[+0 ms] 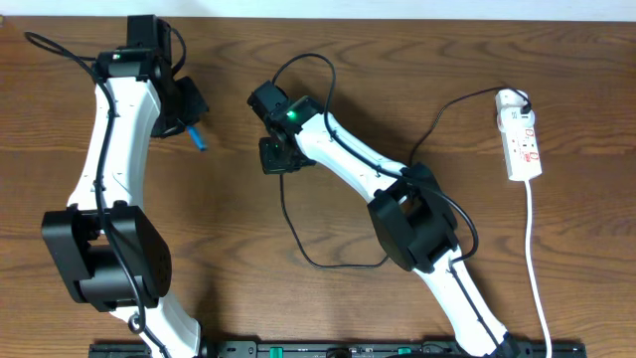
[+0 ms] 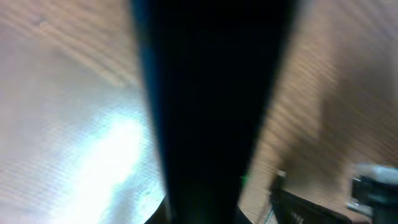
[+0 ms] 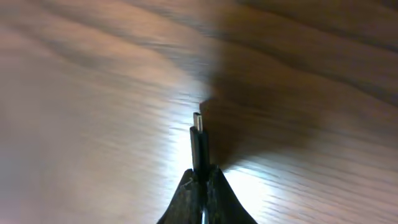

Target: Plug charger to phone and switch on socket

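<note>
My left gripper [image 1: 191, 117] at the back left is shut on the phone [image 1: 198, 135], which is held on edge above the table and shows only a thin blue sliver. In the left wrist view the phone [image 2: 211, 112] is a blurred dark band filling the middle. My right gripper [image 1: 275, 157] is a short way right of the phone and apart from it. It is shut on the charger's black connector [image 3: 199, 140], whose metal tip sticks out ahead of the gripper [image 3: 202, 175] over bare wood. The charger cable [image 1: 298, 239] loops across the table. The white socket [image 1: 520, 134] lies at the far right.
A thick white cord [image 1: 535, 259] runs from the socket to the front edge. The black cable curves past the right arm [image 1: 417, 224] and back to the socket. A black rail [image 1: 298, 349] lines the front edge.
</note>
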Robot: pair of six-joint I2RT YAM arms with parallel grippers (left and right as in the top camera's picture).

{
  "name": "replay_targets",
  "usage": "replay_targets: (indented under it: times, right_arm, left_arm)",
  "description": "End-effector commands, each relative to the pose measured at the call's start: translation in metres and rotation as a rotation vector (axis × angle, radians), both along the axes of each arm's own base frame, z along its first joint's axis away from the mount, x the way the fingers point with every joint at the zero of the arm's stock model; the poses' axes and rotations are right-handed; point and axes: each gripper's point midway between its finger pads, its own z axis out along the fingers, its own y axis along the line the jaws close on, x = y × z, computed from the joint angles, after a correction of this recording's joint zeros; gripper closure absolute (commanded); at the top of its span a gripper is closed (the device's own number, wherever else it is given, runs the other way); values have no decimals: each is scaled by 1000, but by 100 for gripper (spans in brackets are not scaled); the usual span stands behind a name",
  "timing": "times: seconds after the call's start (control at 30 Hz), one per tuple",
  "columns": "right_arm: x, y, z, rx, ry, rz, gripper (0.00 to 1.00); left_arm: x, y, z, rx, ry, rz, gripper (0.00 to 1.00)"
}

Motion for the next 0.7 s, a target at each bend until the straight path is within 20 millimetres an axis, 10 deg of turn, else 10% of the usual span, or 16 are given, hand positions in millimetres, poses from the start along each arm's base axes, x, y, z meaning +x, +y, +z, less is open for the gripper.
replay_targets:
  times: [0.0,0.23,0.43,0.67]
  right_arm:
    - [-3,17,40,240,52,139,99]
    - [-5,0,154,739,31,444,99]
    - [-3,-40,212,1105,-11,568,99]
    - [17,-72,215,1120,-15,482,99]
  left_arm:
    - [19,-51,27,-240,-152,-253,92]
    - [51,-98,112,-681,-533,-518,93]
    - [65,-96,173,-870,-712,-557,93]
    - [51,-125,201,-1006,-720,-677,93]
